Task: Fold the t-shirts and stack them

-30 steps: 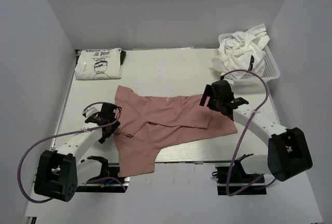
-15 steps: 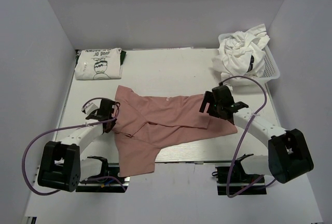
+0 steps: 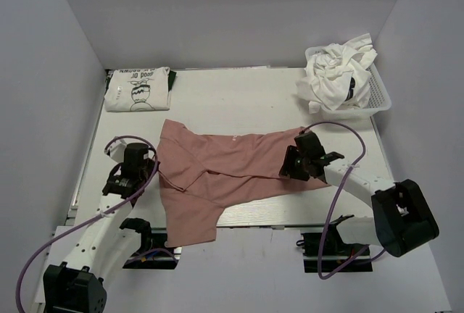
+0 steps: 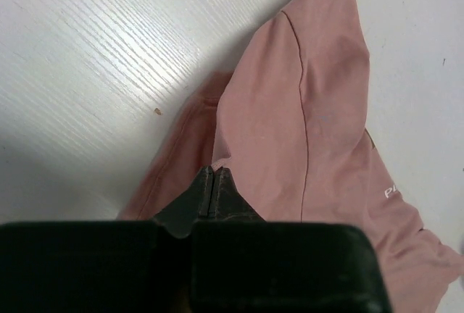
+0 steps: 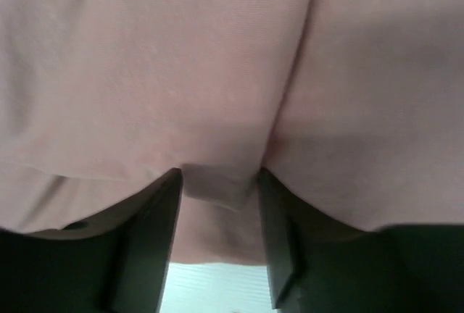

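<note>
Edges: we see the table walled in at the left, back and right, with only its near edge open, where both arm bases sit.
Open room: the bare stretch between the pink t-shirt and the back wall is the widest. The far corners hold a folded printed t-shirt on the left and a basket of crumpled white t-shirts on the right.
Where the shirt lies: spread mid-table between the two arms, with its lower left part reaching to the near edge.
Long axis: we read it running left to right, the right end a little nearer to us. The tail of cloth at the left points toward the near edge.
Left gripper: closed tight, tips pinching the shirt's left border.
Right gripper: jaws part-way apart, straddling a raised ridge of pink cloth at the shirt's right end, not clamped on it.
Change from a second ago: the left claw stood wide and is now shut. The right claw has come nearer and down onto the cloth and has begun to narrow. The shirt lies much as it did.
</note>
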Motion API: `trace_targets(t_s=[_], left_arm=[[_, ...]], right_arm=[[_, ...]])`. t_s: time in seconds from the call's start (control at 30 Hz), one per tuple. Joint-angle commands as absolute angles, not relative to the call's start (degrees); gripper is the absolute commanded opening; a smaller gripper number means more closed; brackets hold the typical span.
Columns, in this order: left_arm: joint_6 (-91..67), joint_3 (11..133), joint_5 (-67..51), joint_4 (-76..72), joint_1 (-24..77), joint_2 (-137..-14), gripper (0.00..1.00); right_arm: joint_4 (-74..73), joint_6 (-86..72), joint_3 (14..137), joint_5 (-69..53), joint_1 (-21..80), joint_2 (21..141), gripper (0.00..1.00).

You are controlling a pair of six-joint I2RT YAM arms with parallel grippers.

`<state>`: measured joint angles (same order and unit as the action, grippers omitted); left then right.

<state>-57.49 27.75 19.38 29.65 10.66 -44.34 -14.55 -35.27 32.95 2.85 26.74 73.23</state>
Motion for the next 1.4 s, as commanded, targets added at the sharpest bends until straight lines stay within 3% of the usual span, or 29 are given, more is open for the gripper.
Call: trace_targets(t_s=[0.0, 0.07, 0.13, 0.27, 0.3, 0.53, 0.93, 1.17, 1.37], left_arm=[[-55.63, 28.13, 18.2, 31.55, 10.63, -42.99, 0.0], [-55.02, 29.35, 18.19, 31.55, 11.16, -42.98, 0.0], [-54.5, 29.88, 18.19, 31.55, 11.16, -43.5, 0.0], [-53.96, 30.5, 18.19, 32.08, 11.16, -44.03, 0.0], [-53.96, 31.02, 17.58, 32.08, 11.16, -44.03, 0.0], [-53.35, 36.29, 16.8, 29.2, 11.16, -42.98, 0.0], [-43.95, 61.24, 17.58, 22.51, 11.34, -38.14, 0.0], [-39.64, 77.5, 15.74, 25.05, 10.81, -37.53, 0.0], [-35.08, 95.07, 13.1, 27.41, 10.81, -38.57, 0.0]], right_arm=[[-10.82, -35.68, 32.78, -1.47, 27.16, 74.35, 0.5], [-9.58, -35.77, 32.96, -2.46, 27.25, 74.62, 0.34], [-9.41, -35.86, 33.31, -2.64, 27.25, 74.71, 0.28], [-9.58, -36.12, 34.36, -0.27, 27.33, 74.36, 0.02], [-10.45, -36.56, 34.63, 2.17, 27.25, 73.49, 0.0], [-11.96, -35.51, 38.84, 9.05, 27.16, 66.63, 0.0], [-14.41, -28.22, 59.56, 20.74, 27.16, 41.68, 0.0], [-23.28, -21.89, 78.82, 13.81, 27.07, 40.34, 0.0], [-27.77, -18.54, 95.35, -1.73, 26.89, 41.13, 0.0]])
